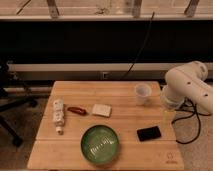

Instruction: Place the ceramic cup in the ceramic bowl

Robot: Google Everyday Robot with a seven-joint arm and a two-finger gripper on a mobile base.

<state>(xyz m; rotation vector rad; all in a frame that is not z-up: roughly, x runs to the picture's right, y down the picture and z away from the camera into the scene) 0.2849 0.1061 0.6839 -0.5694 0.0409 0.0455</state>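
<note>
The ceramic cup (142,93), small, white and handleless, stands upright on the wooden table (120,90) at the back right. The ceramic bowl (100,144), wide, glossy and green, sits at the front middle of the table with nothing in it. My white arm (189,86) comes in from the right. My gripper (168,113) points down over the table's right edge, a little right of and nearer than the cup, apart from it. It is well to the right of the bowl.
A white tube-like bottle (58,115) lies at the left. A small red object (76,110) and a white flat block (101,109) lie in the middle. A black flat object (149,133) lies right of the bowl. A black cable (142,47) hangs behind the table.
</note>
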